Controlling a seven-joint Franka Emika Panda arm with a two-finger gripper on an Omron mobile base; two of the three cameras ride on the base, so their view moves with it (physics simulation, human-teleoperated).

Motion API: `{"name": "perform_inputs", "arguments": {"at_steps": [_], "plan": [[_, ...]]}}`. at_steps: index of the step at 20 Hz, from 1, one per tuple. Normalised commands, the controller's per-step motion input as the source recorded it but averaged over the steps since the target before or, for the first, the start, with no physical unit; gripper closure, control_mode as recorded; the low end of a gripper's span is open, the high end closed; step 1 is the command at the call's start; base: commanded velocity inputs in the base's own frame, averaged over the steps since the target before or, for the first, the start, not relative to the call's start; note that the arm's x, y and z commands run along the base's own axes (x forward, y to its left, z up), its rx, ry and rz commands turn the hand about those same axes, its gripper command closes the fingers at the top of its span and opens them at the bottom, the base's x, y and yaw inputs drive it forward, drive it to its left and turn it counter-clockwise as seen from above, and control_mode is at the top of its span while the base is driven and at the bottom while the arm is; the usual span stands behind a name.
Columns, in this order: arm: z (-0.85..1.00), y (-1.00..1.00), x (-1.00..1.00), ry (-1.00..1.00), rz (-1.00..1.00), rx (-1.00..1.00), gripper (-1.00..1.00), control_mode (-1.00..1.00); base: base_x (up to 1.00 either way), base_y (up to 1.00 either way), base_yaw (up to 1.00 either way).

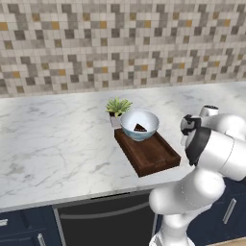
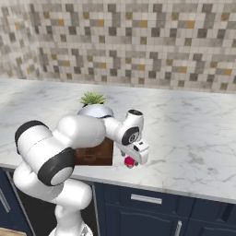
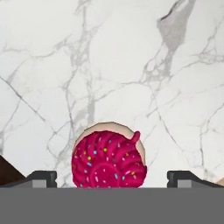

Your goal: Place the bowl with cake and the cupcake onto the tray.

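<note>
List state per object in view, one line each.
bowl: upright, sitting on the far end of the tray.
cake: inside the bowl.
tray: flat on the counter, near end bare.
cupcake: upright on the counter, off the tray, not lifted.
gripper: open, fingertips either side of the cupcake, no contact visible.
plant: upright behind the tray.

small potted plant (image 1: 117,108) on marble counter (image 1: 53,144), tiled backsplash (image 1: 120,43) behind
</note>
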Motion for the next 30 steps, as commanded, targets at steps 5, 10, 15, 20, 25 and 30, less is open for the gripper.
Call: {"name": "perform_inputs", "arguments": {"at_steps": [5,10,15,20,25,30], "plan": [[-0.17,0.00,-0.02,0.00,-0.04,0.01,-1.00,-1.00,0.00,0.00,0.00],[-0.12,0.00,0.00,0.00,0.00,0.00,-1.00,-1.00,0.00,0.00,0.00],[-0.16,0.01,0.00,0.00,0.00,0.00,1.00,-1.00,0.00,0.00,0.00],[-0.06,0.01,0.00,-0.02,-0.01,0.00,1.00,-1.00,0.00,0.00,0.00],[0.09,0.11,-0.06,0.00,0.03,0.00,1.00,-1.00,0.00,0.00,0.00],[0.79,0.24,-0.23,-0.08,0.21,0.01,1.00,-1.00,0.00,0.00,0.00]]}}
